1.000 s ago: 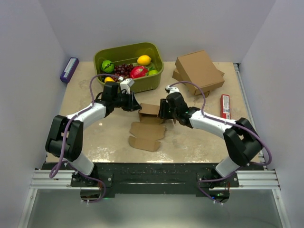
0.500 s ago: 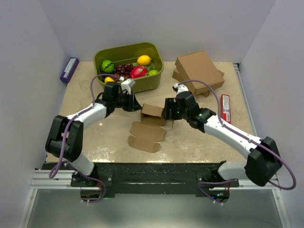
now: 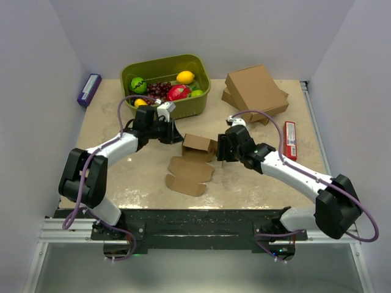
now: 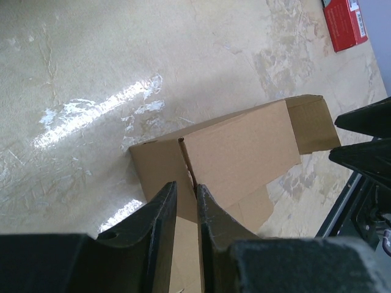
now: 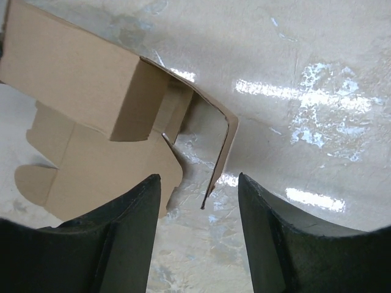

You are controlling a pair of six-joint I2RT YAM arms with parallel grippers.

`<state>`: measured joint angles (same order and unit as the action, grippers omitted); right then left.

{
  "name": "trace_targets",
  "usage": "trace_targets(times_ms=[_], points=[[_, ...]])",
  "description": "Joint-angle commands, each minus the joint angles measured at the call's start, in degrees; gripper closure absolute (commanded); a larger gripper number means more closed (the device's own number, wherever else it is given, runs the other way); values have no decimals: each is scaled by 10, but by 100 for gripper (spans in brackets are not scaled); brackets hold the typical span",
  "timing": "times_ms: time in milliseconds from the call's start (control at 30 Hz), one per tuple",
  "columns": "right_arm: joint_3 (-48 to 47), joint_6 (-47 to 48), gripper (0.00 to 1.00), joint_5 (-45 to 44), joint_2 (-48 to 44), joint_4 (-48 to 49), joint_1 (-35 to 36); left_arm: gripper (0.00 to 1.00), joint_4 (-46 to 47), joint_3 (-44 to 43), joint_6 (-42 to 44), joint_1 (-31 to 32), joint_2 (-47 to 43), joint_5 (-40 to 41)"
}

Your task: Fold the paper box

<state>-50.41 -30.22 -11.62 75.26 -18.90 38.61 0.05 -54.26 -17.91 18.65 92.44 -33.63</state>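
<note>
Left wrist view puts my left gripper (image 4: 186, 190) with its fingers (image 4: 162, 213) clenched almost together on a thin upright wall of the box (image 4: 235, 143), right at a corner seam. On the right wrist view my right gripper (image 5: 198, 178) is released, with its fingers wide apart and gripping nothing. A curled end flap (image 5: 223, 149) stands in line with the gap, and I see no contact with either finger.

From above, the box sits about mid-tabletop (image 3: 122, 171) and is half raised. Its far part is up as walls, while the flat flaps (image 3: 189, 174) lie spread toward the near edge.

I judge this to be light, thin card. It should be stiff only along its creases, quick to buckle if squeezed mid-panel, and likely to skate on the glossy top unless one side stays anchored. I would take the end flap by its free edge, close to the fold line, and swing it rather than push it.
</note>
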Motion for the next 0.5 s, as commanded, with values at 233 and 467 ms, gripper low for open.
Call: trace_targets(times_ms=[233,467], points=[[19,-36,58,21,40,32,6,76,-18,-16,19,7,-12,16],[23,-33,74,18,59,45,9,76,-21,-16,22,10,-11,22]])
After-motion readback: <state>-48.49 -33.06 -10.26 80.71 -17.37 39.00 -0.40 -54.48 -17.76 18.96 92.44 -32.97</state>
